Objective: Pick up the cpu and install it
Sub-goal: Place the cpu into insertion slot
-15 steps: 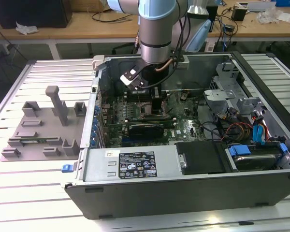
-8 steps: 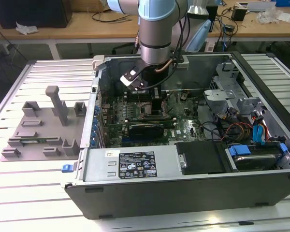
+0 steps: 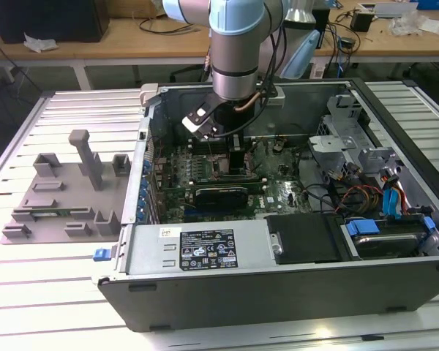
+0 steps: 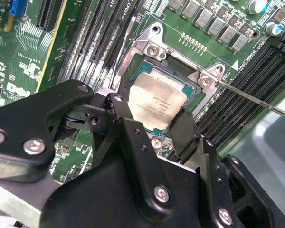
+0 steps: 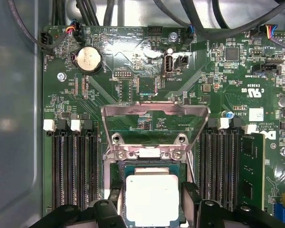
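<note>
The cpu [image 5: 151, 205], a silver-topped square chip, lies flat inside the socket [image 5: 147, 154] on the green motherboard, and it also shows in the second wrist view [image 4: 156, 100]. My gripper [image 5: 152, 202] straddles it, with one black finger [image 4: 118, 108] against each of two opposite edges, so it is shut on the chip. The socket's metal load plate [image 5: 154, 111] stands swung up behind the chip. In the exterior view my gripper [image 3: 230, 167] reaches down into the open computer case [image 3: 205, 252], over the board's middle.
Rows of memory slots [image 5: 73, 166] flank the socket on both sides. A black card [image 3: 221, 194] lies across the board just in front of the gripper. Drive cages and cables [image 3: 380, 197] fill the case's right end. A grey fixture tray [image 3: 58, 190] sits at the exterior view's left.
</note>
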Controlling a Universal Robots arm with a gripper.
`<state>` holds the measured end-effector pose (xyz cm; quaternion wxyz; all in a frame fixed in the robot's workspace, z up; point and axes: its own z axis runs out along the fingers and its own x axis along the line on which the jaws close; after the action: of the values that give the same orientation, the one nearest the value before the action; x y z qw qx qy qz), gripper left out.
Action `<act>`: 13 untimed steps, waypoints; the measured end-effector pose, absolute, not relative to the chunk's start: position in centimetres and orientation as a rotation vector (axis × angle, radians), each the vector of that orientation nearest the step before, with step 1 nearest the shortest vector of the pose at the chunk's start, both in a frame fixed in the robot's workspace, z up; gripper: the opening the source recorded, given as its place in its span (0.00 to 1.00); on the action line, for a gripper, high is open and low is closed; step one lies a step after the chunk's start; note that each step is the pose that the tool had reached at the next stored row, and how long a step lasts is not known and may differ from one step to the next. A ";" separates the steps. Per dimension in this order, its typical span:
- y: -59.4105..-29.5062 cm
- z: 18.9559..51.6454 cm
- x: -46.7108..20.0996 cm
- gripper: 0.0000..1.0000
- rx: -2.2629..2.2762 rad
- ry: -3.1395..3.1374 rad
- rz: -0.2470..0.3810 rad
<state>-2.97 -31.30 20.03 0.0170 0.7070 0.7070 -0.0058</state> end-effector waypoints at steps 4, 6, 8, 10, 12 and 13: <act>-31.3 20.0 -3.0 0.60 2.197 2.197 -0.018; -31.3 20.0 -3.0 0.60 2.197 2.198 -0.018; -31.3 20.0 -3.0 0.60 2.197 2.198 -0.018; -31.3 20.0 -3.0 0.53 2.197 2.197 -0.018; -31.3 20.0 -3.0 0.53 2.197 2.197 -0.018; -31.3 20.0 -3.0 0.53 2.197 2.197 -0.018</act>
<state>-2.98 -31.28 19.99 0.0170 0.7070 0.7070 -0.0057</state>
